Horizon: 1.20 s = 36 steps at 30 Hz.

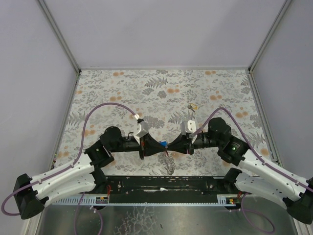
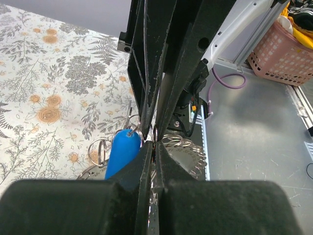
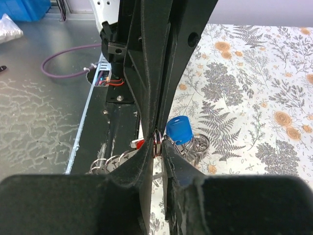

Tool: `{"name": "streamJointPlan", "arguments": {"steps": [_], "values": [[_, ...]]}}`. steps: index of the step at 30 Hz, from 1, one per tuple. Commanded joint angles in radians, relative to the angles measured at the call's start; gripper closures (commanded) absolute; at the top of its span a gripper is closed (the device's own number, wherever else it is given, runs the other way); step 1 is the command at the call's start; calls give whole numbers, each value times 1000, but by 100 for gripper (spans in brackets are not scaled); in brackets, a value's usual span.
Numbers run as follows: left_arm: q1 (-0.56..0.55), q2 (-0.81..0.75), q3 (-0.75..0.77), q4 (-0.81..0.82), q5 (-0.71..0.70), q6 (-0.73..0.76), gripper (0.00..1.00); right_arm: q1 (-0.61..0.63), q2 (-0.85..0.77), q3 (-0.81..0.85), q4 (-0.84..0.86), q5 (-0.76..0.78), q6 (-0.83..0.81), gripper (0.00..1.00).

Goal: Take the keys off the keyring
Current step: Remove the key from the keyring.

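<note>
Your left claw (image 2: 153, 147) is clamped shut on the keyring (image 2: 188, 152), meeting your right claw (image 3: 160, 149) tip to tip. Whether the right one grips it cannot be told. The blue key (image 3: 177, 130) hangs just beside both tips.

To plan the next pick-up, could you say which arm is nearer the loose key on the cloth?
Right. The loose key lies just beyond the right arm; the left arm is farther off to the left.
</note>
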Motion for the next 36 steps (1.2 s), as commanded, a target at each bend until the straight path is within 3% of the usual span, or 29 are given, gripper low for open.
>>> {"name": "streamJointPlan", "arguments": {"steps": [1,12,17,20,23,29,32,36], "values": [[-4,25,71,-57,24,49,100,3,19,88,-101,-46,-122,81],[-4,90,174,-271,15,130,100,24,71,158,-263,-25,-240,83],[-3,109,210,-326,26,150,100,48,94,172,-324,-10,-301,89],[-4,110,215,-330,28,150,100,58,102,174,-335,10,-321,100],[-2,90,202,-286,9,124,100,59,94,177,-318,26,-311,100],[15,-50,86,-91,-23,11,59,37,14,132,-131,-5,-172,100],[17,-177,25,-23,-96,-23,49,-16,-22,92,-18,-44,-66,100],[18,-295,-21,11,-182,-61,43,-61,-66,49,149,-71,51,100]]}}
